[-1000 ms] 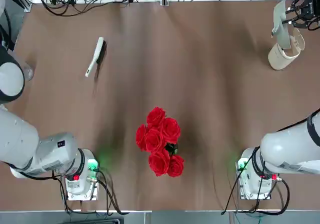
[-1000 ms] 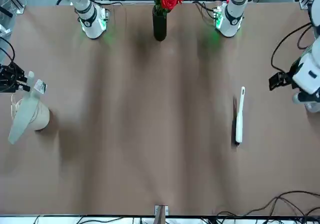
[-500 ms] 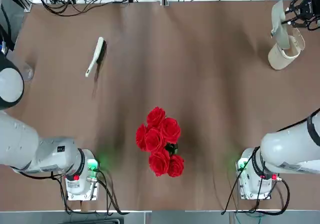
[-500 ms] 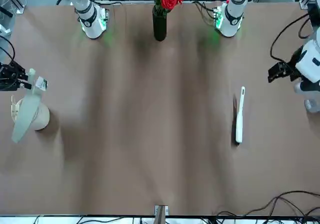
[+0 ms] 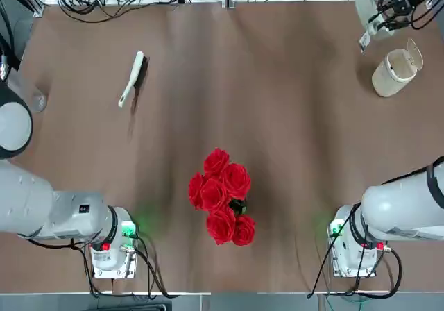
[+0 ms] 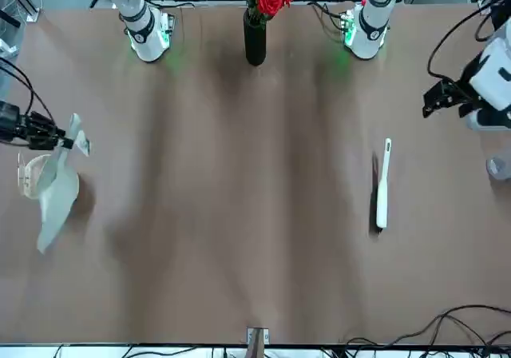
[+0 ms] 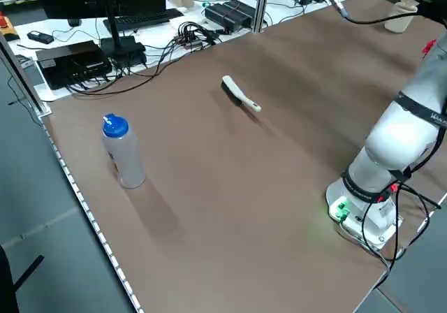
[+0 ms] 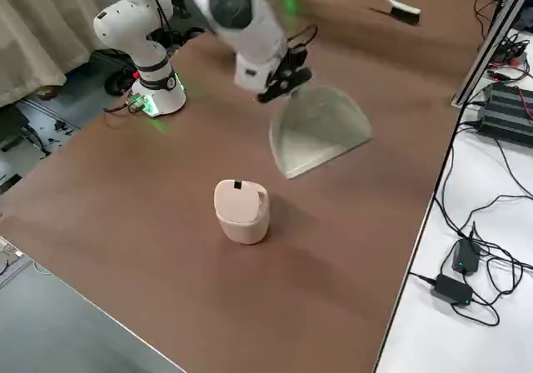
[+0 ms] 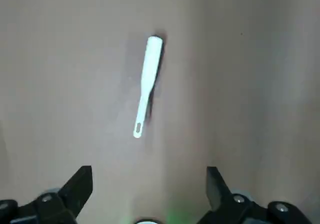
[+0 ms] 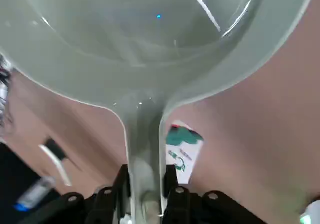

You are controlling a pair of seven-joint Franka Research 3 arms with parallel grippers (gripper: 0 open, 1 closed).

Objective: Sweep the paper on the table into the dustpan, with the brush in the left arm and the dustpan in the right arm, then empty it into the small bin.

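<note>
One dustpan, pinched at its handle by the right gripper, scoop beside the small bin, not over its mouth; left gripper spread, nearer the brush lying on the table

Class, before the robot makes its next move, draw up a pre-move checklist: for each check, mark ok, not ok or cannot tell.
1. Dustpan secured in the right gripper: ok, the fingers are shut on its handle.
2. Dustpan lifted off the table: ok, it hangs in the air.
3. Small bin upright with its lid open: ok in the top view.
4. Paper out of the dustpan and in the bin: cannot tell, no paper shows.
5. Brush in the left gripper: not ok, it lies on the table below the open fingers.
</note>
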